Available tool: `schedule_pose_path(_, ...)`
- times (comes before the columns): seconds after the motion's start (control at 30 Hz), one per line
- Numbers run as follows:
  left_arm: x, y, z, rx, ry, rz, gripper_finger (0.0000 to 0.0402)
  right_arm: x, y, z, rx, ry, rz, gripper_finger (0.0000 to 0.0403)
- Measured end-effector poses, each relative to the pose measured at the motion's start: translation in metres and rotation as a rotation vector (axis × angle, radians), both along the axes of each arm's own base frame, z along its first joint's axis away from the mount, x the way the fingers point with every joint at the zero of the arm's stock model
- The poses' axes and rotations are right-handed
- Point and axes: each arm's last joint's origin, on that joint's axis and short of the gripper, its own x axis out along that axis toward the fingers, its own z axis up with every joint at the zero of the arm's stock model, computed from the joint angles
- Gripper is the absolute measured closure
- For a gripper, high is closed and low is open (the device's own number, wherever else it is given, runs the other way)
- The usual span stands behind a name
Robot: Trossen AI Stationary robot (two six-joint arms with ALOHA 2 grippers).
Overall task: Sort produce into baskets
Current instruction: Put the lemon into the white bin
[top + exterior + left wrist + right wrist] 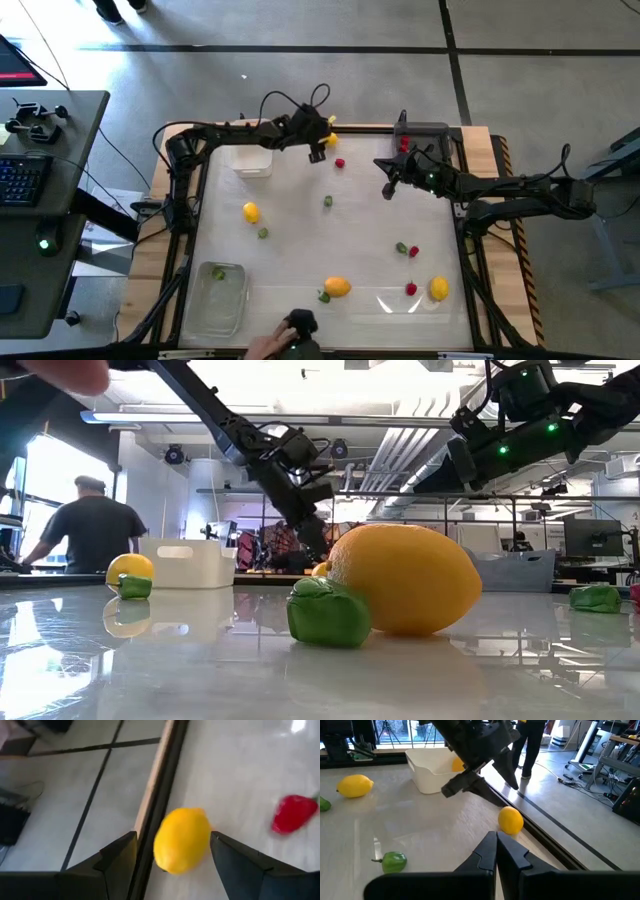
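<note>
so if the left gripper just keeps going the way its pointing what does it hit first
Most likely the yellow lemon, lying beyond the open fingers of the left gripper at the table's far edge. How far off it is stays unclear.

Three trays ring the worktop: one tray upper left, another upper right, a third lower left; fruit pieces scattered between.

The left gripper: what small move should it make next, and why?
Probably move down toward the fruit. The left gripper stands open with the yellow fruit beyond its fingers at the table's far edge; the fruit is not yet held, and the white tray lies nearby.
</note>
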Motion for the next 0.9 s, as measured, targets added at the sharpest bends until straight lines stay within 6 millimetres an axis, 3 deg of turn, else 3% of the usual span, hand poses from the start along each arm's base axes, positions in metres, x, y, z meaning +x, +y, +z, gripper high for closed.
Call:
schedule_pose_path(0.3, 0.001, 0.006, 0.020, 0.060, 0.179, -0.123, 0.0163, 0.000, 0.000, 0.000, -0.003, 0.002, 0.001, 0.0402)
schedule_pose_path(0.47, 0.008, 0.012, 0.029, 0.046, 0.197, -0.147, 0.0163, 0.000, 0.000, 0.000, -0.003, 0.001, 0.001, 0.0402)
schedule_pose_path(0.9, 0.024, 0.026, -0.001, -0.025, 0.340, -0.218, 0.0163, 0.000, 0.000, 0.000, -0.013, 0.005, 0.016, 0.0402)
